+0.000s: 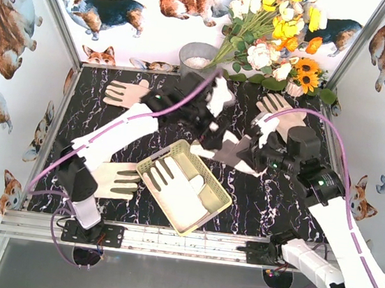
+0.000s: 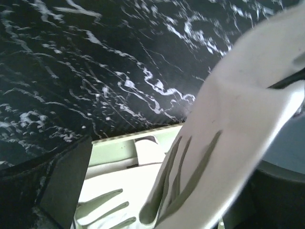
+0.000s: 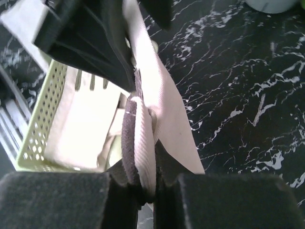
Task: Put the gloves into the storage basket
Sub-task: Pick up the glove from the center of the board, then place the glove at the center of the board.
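Glove (image 3: 164,112) — half-hidden — pinched by right fingers (image 3: 52,200); left fingers (image 2: 52,186) spread beside basket (image 1: 210,173).

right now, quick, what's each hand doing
left hand: open, gripping nothing
right hand: closed, holding a glove

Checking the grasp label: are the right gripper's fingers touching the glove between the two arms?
Touching. The right wrist view shows the right gripper's fingers closed on the glove's edge, the fabric pinched between them with no gap.
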Controlling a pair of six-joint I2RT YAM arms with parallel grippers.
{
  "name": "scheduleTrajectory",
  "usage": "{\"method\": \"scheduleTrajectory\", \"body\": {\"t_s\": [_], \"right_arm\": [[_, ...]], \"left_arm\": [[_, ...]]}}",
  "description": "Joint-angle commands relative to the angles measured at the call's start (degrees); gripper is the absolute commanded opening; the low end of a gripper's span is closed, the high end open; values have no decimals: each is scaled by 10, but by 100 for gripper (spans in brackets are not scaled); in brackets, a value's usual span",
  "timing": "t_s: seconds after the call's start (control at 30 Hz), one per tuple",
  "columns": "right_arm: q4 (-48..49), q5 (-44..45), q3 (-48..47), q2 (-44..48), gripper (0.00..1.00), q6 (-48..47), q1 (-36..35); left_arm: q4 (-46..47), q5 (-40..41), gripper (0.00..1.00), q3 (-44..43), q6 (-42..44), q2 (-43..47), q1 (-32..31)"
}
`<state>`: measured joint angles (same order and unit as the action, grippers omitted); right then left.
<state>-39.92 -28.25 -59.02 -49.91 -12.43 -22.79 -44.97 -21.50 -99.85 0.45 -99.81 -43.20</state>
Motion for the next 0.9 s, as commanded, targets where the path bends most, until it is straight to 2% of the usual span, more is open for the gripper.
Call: {"method": "scheduleTrajectory", "body": {"t_s": [0.0, 0.1, 0.2, 0.27, 0.4, 0.53, 0.63, 0.73, 0.87], "right_arm": [[55, 118, -7, 0, 0, 180, -2], [28, 174, -26, -39, 0, 255, 7], [3, 252, -47, -86, 0, 377, 20], [14, 277, -43, -111, 0, 432, 37], [92, 248, -10, -173, 0, 525, 80], [123, 244, -5, -235, 0, 562, 100], [142, 245, 1, -274, 0, 571, 113], [134, 232, 8, -307, 0, 589, 136], [123, 250, 18, -340, 0, 584, 152]], "left_arm": [[41, 45, 100, -28, -56, 49, 58], [71, 31, 100, -35, -108, 76, 120], [138, -3, 100, -14, -170, 87, 184], [150, -1, 100, -22, -187, 81, 208], [145, 18, 100, -38, -185, 65, 227], [115, 31, 100, -56, -178, 42, 230], [115, 55, 100, -29, -184, 48, 230], [128, 49, 100, 3, -194, 48, 230], [122, 51, 100, 3, -191, 49, 230]]}}
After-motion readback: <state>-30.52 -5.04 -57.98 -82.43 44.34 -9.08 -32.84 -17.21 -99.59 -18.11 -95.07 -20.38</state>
